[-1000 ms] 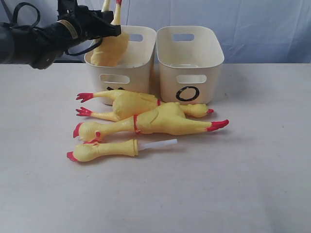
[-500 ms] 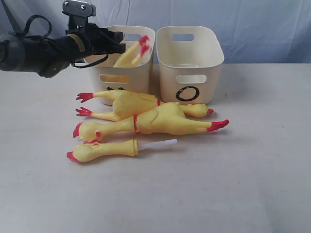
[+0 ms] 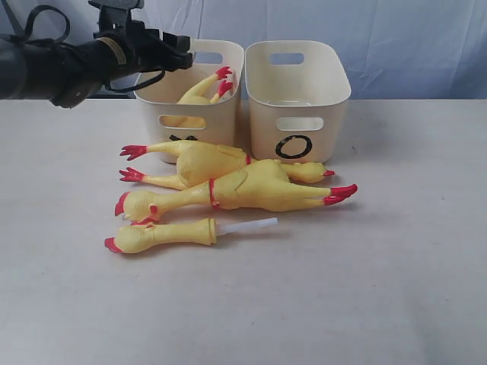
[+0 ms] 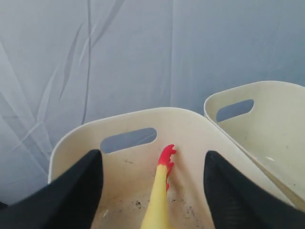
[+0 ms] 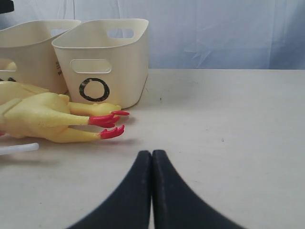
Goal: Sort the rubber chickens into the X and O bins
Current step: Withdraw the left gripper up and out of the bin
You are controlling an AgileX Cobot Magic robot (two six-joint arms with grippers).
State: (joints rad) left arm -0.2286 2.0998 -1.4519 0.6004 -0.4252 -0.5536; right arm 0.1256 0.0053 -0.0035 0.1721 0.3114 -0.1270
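Note:
One yellow rubber chicken (image 3: 199, 90) lies inside the cream X bin (image 3: 190, 122), its red feet up near the rim. My left gripper (image 3: 181, 50) hovers open over that bin's left rim, holding nothing. In the left wrist view its fingers (image 4: 76, 191) stand wide apart on either side of the chicken's leg (image 4: 159, 195). Two whole chickens (image 3: 251, 186) (image 3: 199, 158) lie stacked in front of the bins. A neck piece with a white tube (image 3: 171, 232) lies nearest the camera. The O bin (image 3: 298, 99) looks empty. My right gripper (image 5: 152, 153) is shut well above the table (image 5: 228, 124), right of the chickens' red feet (image 5: 107, 125).
The two bins stand side by side at the back of the table (image 3: 396, 251), against a blue cloth backdrop (image 3: 411, 38). The left arm (image 3: 53, 68) reaches in from the upper left with a cable looped over it.
The chicken that the left gripper held above the X bin has dropped and now lies in the bin. The gripper has let go and lifted slightly.

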